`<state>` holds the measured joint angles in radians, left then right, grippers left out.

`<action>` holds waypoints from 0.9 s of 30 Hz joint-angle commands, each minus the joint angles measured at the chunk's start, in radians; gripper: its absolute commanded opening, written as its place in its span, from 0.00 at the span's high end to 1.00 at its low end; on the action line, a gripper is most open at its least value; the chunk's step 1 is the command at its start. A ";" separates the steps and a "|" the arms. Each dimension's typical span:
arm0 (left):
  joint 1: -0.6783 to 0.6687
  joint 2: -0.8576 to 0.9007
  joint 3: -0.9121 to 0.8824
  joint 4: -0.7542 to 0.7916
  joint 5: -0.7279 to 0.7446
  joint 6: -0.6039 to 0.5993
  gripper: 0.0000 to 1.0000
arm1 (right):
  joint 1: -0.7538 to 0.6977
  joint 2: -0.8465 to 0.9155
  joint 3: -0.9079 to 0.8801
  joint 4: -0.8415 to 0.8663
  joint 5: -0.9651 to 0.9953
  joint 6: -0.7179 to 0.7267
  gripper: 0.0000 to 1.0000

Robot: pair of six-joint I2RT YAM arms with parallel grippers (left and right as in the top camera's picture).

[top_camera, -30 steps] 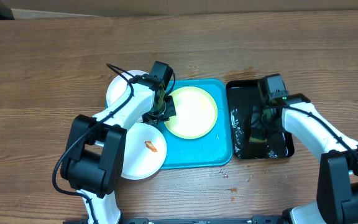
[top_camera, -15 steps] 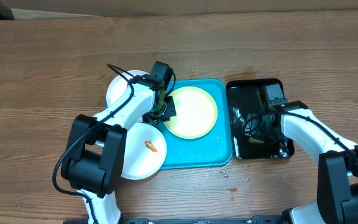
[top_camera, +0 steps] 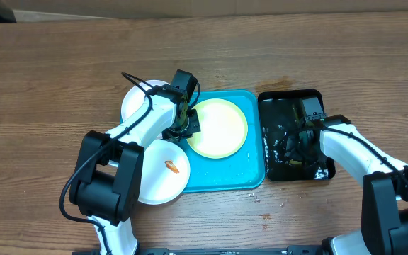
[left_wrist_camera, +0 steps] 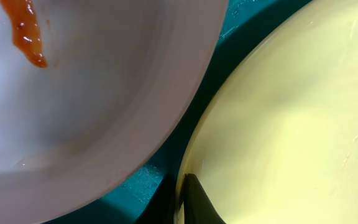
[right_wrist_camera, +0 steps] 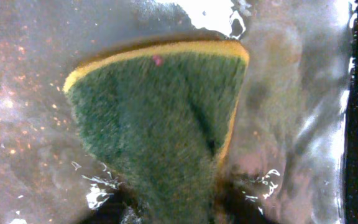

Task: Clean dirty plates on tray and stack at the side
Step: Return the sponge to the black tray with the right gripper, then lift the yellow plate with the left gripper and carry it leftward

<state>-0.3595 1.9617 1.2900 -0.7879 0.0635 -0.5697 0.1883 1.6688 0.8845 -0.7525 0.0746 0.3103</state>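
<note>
**Operator:** Where do the parts sit for the wiping step?

**Technician:** On the bench, the turquoise tray lies at centre. The black tray lies just beside it on the right. The green-rimmed plate lies flat on the turquoise tray. The front white plate overlaps the tray's front-left corner. The rear white plate lies near the back-left corner, partly hidden by the left arm.

**Operator:** What do the grippers hold?

**Technician:** The left gripper is closed at the green-rimmed plate's left rim. It pinches that rim. The right gripper hangs over the black tray, clamped on the sponge. The green scouring face points toward the wrist camera, with the wet tray floor behind it.

**Operator:** How is the step done well?

**Technician:** As a judgement from this layout:
- Lift the sponge clear of the black tray's wall before crossing.
- Land a flat face on the green-rimmed plate, not a corner.
- Stroke toward the left gripper so that the plate is braced and does not slide.
- Use light pressure.

The orange smear on the front white plate needs the same treatment.
</note>
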 commanded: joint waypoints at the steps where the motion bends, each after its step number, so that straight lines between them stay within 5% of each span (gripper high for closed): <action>1: 0.000 0.012 -0.005 -0.007 -0.018 0.017 0.96 | 0.000 -0.016 0.014 0.008 0.004 0.000 0.89; 3: 0.001 0.003 0.013 -0.030 -0.019 0.026 0.96 | -0.012 -0.016 0.063 -0.029 0.005 0.001 0.56; 10: -0.018 -0.104 0.060 -0.047 -0.043 0.072 0.96 | -0.025 -0.016 0.200 -0.148 0.003 0.000 0.00; 27: -0.201 -0.370 0.062 -0.113 -0.520 0.072 0.96 | -0.144 -0.016 0.243 -0.071 0.046 0.048 0.00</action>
<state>-0.5079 1.6180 1.3289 -0.8986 -0.2916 -0.5159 0.0986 1.6688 1.1015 -0.8375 0.1020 0.3172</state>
